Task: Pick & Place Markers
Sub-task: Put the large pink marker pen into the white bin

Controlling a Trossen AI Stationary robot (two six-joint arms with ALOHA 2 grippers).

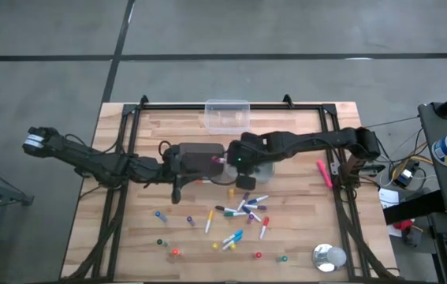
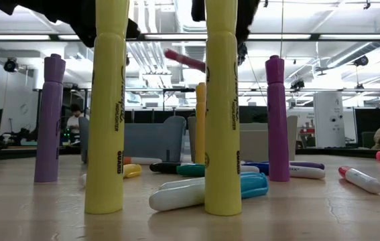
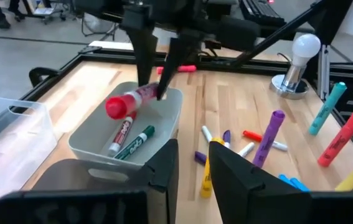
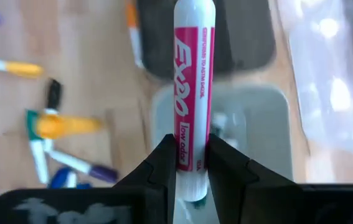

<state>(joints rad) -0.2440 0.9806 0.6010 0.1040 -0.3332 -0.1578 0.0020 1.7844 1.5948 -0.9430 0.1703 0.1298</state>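
Note:
My right gripper (image 3: 154,87) hangs over a grey bin (image 3: 164,124) in the middle of the table, shut on a red-capped white marker (image 3: 132,99). Two markers, one red (image 3: 121,134) and one green (image 3: 137,142), lie in the bin. My left gripper (image 3: 193,152) hovers open beside the bin's near corner with table and a yellow highlighter showing between its fingers. In the high view the two grippers, left (image 1: 211,162) and right (image 1: 227,162), stand close together. Several markers (image 1: 239,217) lie or stand on the near half of the table. My right gripper pinches the marker's barrel (image 4: 192,158) between its two fingers, close to the end opposite the cap. The fingers come from above, slanting down. The marker is lifted clear and tilted, its red cap end (image 3: 115,107) higher, over the bin's opening.
A clear container (image 1: 227,114) stands at the far edge. A pink marker (image 1: 323,173) lies by the right rail, and a round silver thing (image 1: 329,256) sits at the near right corner. Yellow (image 2: 223,107) and purple (image 2: 277,120) highlighters stand upright. Black frame rails (image 1: 124,158) border the table.

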